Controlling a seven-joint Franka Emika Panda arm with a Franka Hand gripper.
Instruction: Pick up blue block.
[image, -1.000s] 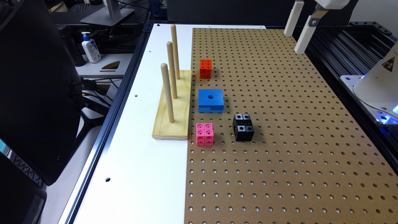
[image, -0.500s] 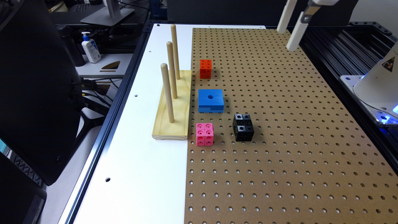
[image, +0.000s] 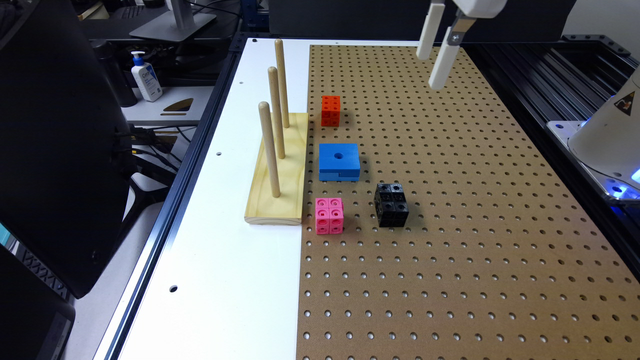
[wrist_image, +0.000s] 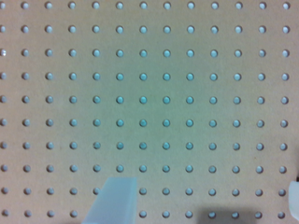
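The pincer (image: 434, 70), spread and empty, has drifted toward the exterior view's left, high above the pegboard (image: 475, 225), approaching the blue block (image: 339, 161), which lies untouched between the orange cube (image: 330, 110) and pink cube (image: 329, 215)

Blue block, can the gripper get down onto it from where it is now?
Probably yes. The blue block lies flat with nothing on top; the cubes and peg stand sit apart from it. The gripper, jaws open, hangs above bare board.
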